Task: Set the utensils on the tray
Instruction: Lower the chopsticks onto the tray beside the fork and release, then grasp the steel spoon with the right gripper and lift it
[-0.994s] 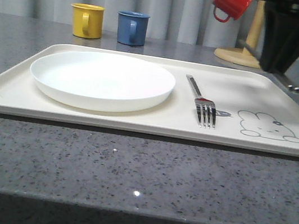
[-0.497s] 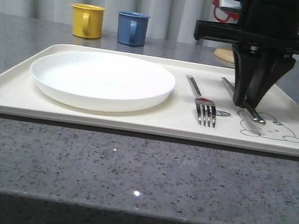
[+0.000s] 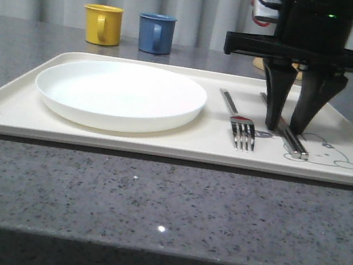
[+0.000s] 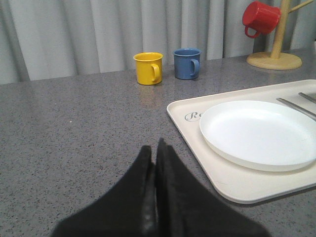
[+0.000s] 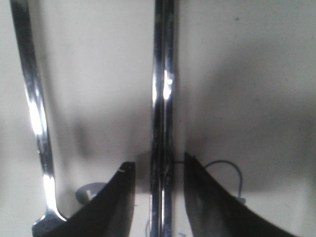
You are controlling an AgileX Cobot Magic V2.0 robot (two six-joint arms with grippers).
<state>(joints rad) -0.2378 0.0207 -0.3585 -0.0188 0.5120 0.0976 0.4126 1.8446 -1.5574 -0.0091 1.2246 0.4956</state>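
The cream tray [image 3: 4, 115] lies on the grey table and holds the white plate [image 3: 121, 93] at its left. The fork [image 3: 242, 131] rests to the right of the plate. The pair of chopsticks [image 3: 295, 146] lies flat on the tray beside the fork, over the rabbit drawing. My right gripper [image 3: 285, 126] stands open astride the chopsticks [image 5: 163, 98], with a gap on both sides, and the fork handle [image 5: 32, 108] is off to one side. My left gripper [image 4: 154, 145] is shut and empty over bare table, beside the tray's [image 4: 232, 190] left end and the plate [image 4: 256, 131].
A yellow mug [image 3: 103, 24] and a blue mug [image 3: 156, 33] stand behind the tray at the back left. A red mug [image 4: 260, 17] hangs on a wooden mug stand [image 4: 276, 57] at the back right. A strip of grey table runs between the tray and the front edge.
My right gripper came down from the upper right with the chopsticks, laid them on the tray beside the fork and opened. The left gripper's earlier state is not shown.
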